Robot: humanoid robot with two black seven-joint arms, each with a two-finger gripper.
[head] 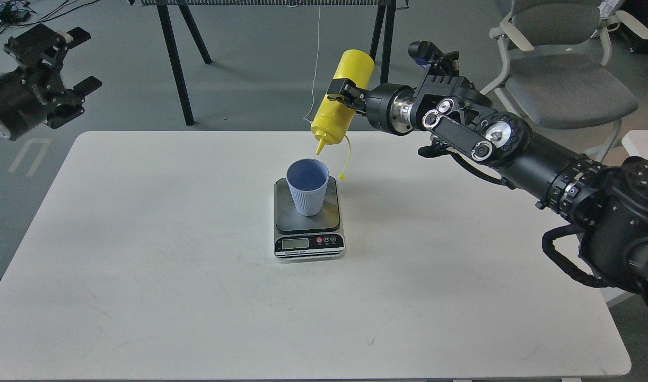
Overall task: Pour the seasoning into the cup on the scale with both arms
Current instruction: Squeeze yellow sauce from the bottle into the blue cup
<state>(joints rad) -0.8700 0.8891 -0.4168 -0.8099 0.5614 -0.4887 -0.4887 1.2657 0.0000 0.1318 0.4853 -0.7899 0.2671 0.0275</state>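
My right gripper (341,98) is shut on the yellow seasoning bottle (339,103), held upside down and tilted, its nozzle pointing down just above the far rim of the light blue cup (307,187). The tethered cap hangs loose to the right of the cup. The cup stands upright on the dark platform of the scale (308,228) at the table's middle. My left gripper (77,58) is open and empty, raised beyond the table's far left corner, well away from the cup.
The white table (143,265) carries only the scale and cup. Black table legs (175,63) stand behind it. A grey office chair (562,69) is at the back right, behind my right arm.
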